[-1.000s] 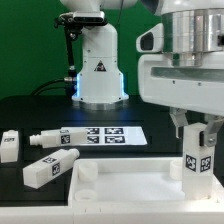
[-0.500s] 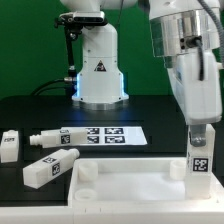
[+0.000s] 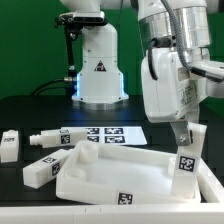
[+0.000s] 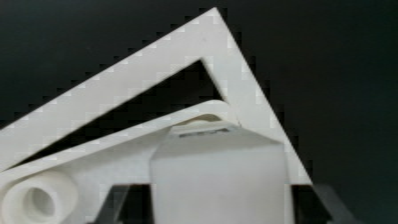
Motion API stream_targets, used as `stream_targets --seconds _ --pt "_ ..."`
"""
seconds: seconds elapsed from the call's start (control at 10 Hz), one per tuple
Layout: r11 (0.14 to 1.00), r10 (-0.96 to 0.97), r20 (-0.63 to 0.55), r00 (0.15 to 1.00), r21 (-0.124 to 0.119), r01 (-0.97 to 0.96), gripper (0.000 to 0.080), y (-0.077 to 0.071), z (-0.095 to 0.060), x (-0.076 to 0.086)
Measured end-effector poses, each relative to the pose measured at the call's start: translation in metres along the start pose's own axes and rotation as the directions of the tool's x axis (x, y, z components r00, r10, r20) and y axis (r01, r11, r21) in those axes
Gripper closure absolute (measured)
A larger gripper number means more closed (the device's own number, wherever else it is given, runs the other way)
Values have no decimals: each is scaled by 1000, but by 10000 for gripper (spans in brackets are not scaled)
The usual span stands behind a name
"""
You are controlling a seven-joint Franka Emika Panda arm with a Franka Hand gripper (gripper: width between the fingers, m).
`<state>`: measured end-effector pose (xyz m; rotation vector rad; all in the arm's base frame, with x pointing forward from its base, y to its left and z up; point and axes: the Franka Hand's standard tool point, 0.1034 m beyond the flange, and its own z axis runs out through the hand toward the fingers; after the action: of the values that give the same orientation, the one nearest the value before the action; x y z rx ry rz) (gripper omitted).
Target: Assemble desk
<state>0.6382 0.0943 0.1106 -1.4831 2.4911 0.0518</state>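
**tagnerd:** Honestly, the two cams each give only half of it. In the exterior view the gripper [image 3: 187, 140] hangs at about 4 o'clock with its jaws pinching a leg [image 3: 187, 160]. That leg stands upright, long axis 12 to 6, with its tag facing the camera. The desk top [image 3: 110, 178] fills 6 o'clock on the black table [image 3: 30, 112]. Its long axis runs roughly 9 to 3, and its 3 o'clock end is right up against the held leg. Three loose legs [image 3: 48, 170] lie at 8 o'clock. The marker board [image 3: 105, 135] sits just past the top toward 12, and the robot base [image 3: 100, 75] is further out at 12.

**panda_fan:** The wrist cam shows none of that side stuff. You only get one corner of the fixed frame as a white wedge against the black, the top's corner inside it, the held leg clamped between dark jaws, and a round socket [image 4: 36, 200] just beside it. I think the leg's tip is touching that corner, but it's too blurry to say whether it's seated.

**tagnerd:** And versus half a second ago?

**panda_fan:** The top lay flat and square to the frame then, with its near wall cut off. Now it's tipped and skewed, and that wall shows a tag. The leg has barely moved.
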Motion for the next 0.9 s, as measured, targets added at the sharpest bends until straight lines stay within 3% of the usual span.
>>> stream_targets --seconds 0.2,0.3,0.5,0.9 --pt "999 -34 0 999 -9 34 257 3 -1 -3" --pt "996 -82 9 997 -17 82 183 7 -7 -10" --pt "988 -154 31 988 1 154 157 6 -26 -16" --pt "980 -197 24 980 -6 197 150 8 -20 -13"
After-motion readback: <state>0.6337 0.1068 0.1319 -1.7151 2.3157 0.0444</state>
